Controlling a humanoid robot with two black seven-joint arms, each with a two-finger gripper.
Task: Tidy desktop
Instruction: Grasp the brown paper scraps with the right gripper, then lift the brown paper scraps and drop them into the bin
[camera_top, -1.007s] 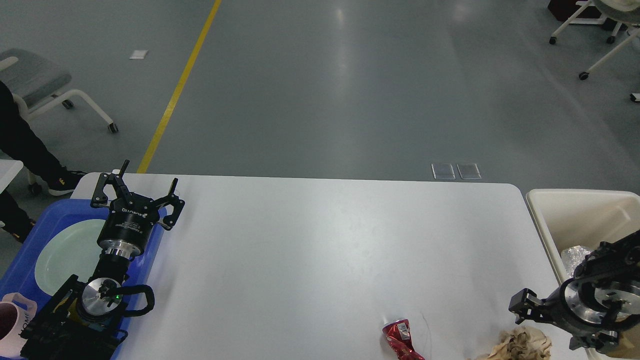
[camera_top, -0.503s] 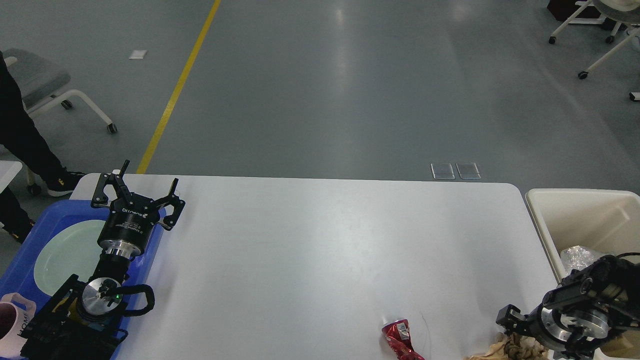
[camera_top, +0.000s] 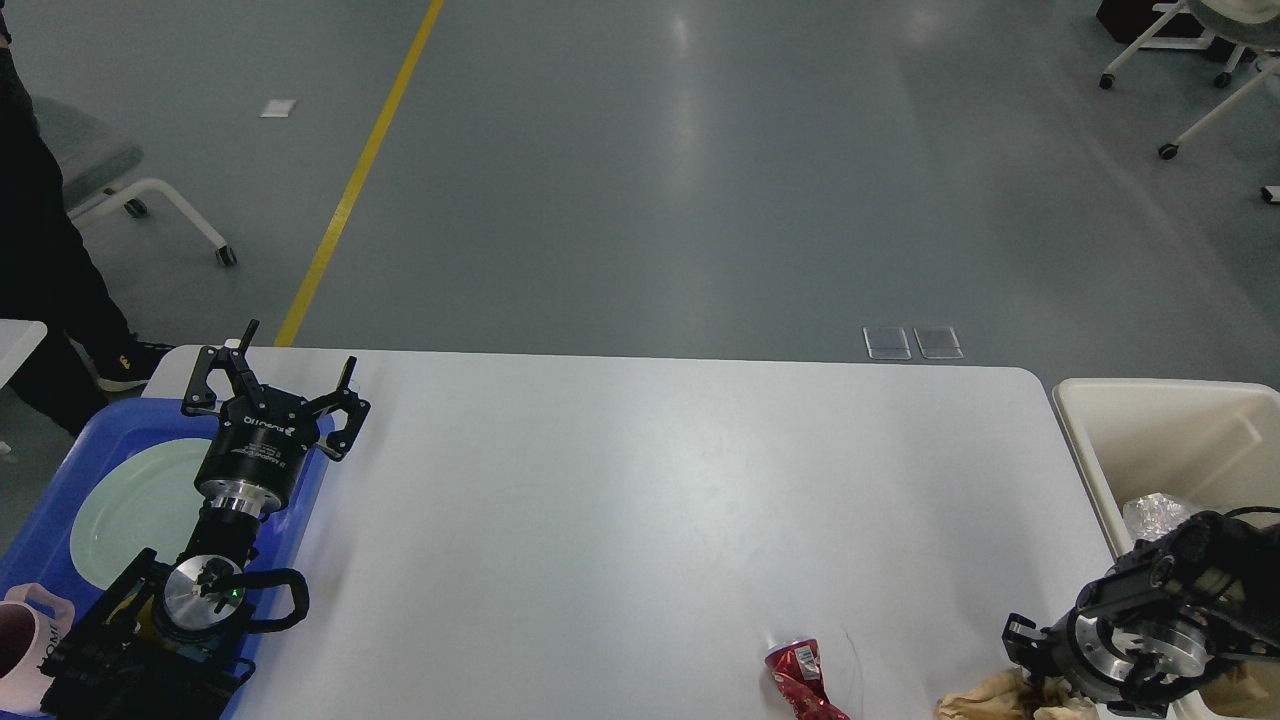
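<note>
Paper (camera_top: 985, 697) lies crumpled at the desktop's (camera_top: 640, 500) near right edge, beneath the right gripper (camera_top: 1040, 672), whose jaws I cannot tell. Left gripper (camera_top: 275, 385) hangs spread apart; a shallow pinch could tear the paper.

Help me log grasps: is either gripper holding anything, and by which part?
The left gripper is open and empty. The right gripper sits at the crumpled brown paper; a hold cannot be told.

White table (camera_top: 640, 500), rounded corners, mostly bare.
Near front edge, right of centre: crushed red can (camera_top: 803, 680) lying on its side. Further right, crumpled tan paper (camera_top: 985, 696) at the front edge. Blue tray (camera_top: 62, 472) sits at the far left end.
</note>
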